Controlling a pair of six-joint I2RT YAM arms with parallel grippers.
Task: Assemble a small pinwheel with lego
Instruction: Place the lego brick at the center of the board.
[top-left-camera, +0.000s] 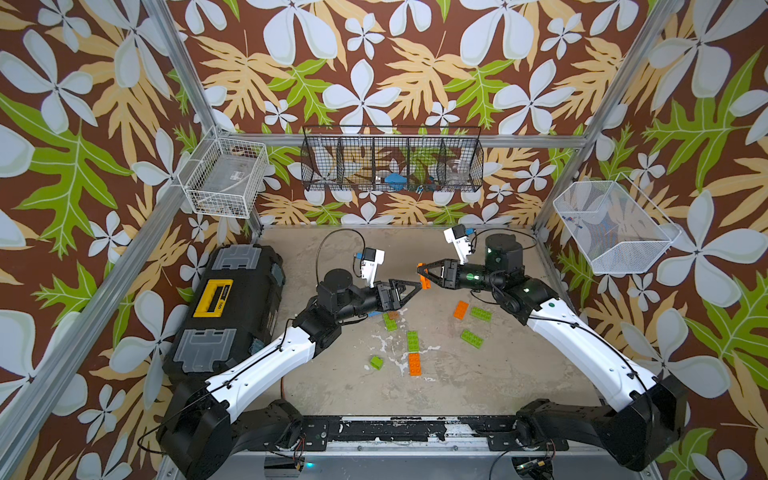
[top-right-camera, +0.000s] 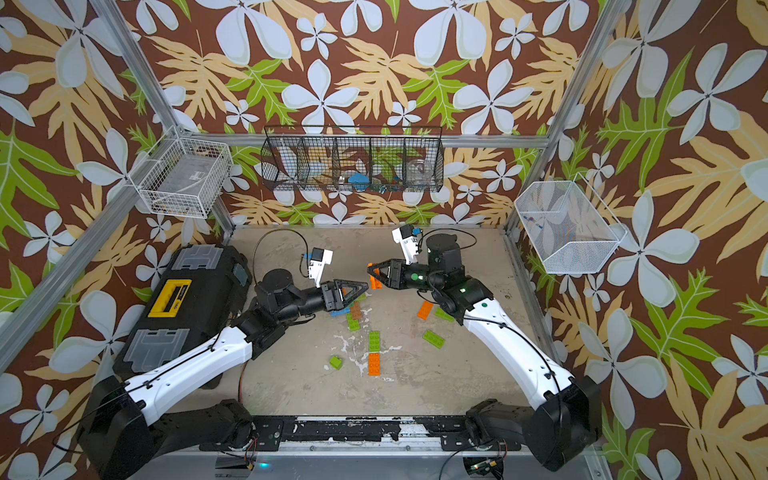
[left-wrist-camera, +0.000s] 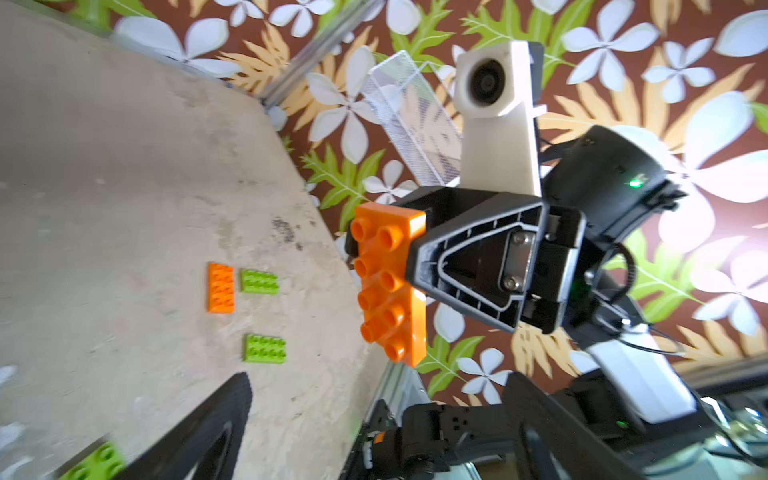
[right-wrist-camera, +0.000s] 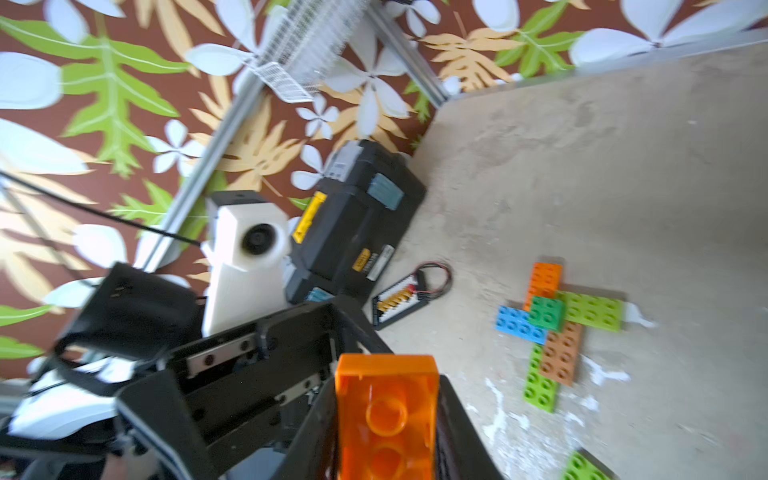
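Left wrist view catches the right gripper (left-wrist-camera: 386, 257) clamped across 1 end of an orange brick (left-wrist-camera: 390, 291). The brick's 8 studs face sideways and most of its length juts free, raised off the table (left-wrist-camera: 104, 166). Facing it, the left gripper (top-left-camera: 409, 291) stands spread wide and holds nothing.

On the table under that empty gripper lies the half-built pinwheel (right-wrist-camera: 557, 328). A dark green brick (right-wrist-camera: 546, 313) sits at its hub, with blue, orange, lime and brown bricks reaching outward.

I judge the held brick should be rolled studs-up, squared over a free side of the hub and pressed straight down. First the left gripper should close on it and take it from the right gripper. 6 loose bricks (top-left-camera: 412, 340), lime and orange, lie scattered nearby.
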